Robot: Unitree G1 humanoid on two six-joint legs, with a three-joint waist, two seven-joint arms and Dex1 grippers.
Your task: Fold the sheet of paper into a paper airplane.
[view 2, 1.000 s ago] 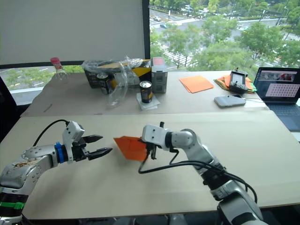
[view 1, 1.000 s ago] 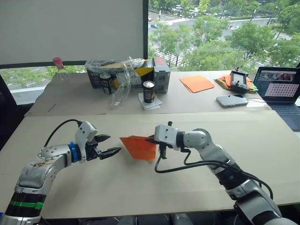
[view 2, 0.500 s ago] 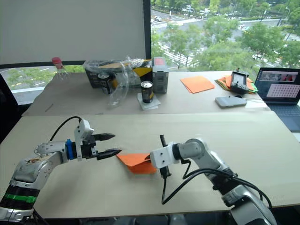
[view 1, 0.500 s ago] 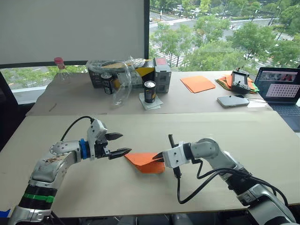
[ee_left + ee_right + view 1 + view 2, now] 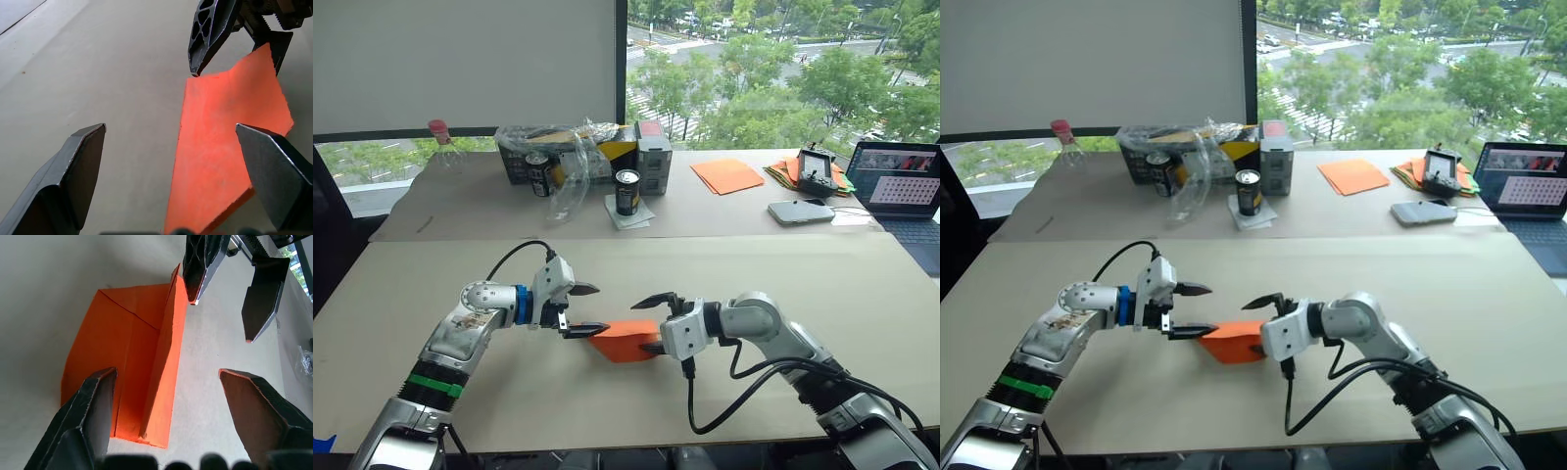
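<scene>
Just below the middle of the left eye frame, the sheet of paper (image 5: pixel 625 342) lies on the near table (image 5: pixel 862 294), already folded into a compact orange block with a diagonal crease and one long flap standing slightly proud of the layers beneath, as the right wrist view shows. Left of it sits the left gripper (image 5: pixel 584 309), its fingers spread wide, the lower fingertip touching or just at the paper's left edge. Right of it sits the right gripper (image 5: pixel 650 323), also spread wide and holding nothing, one finger over the paper's right end and the other raised above it. Neither pair of fingers is clamped on the paper, so it rests free on the tabletop. The step in hand looks like pressing or re-gripping the fold between the two arms. To do it well, one gripper should pin the flat layers against the table while the other takes the raised flap near its free edge, so the block does not slide. Closing on both ends at once risks buckling the thin paper or pulling the existing crease out of line.
</scene>
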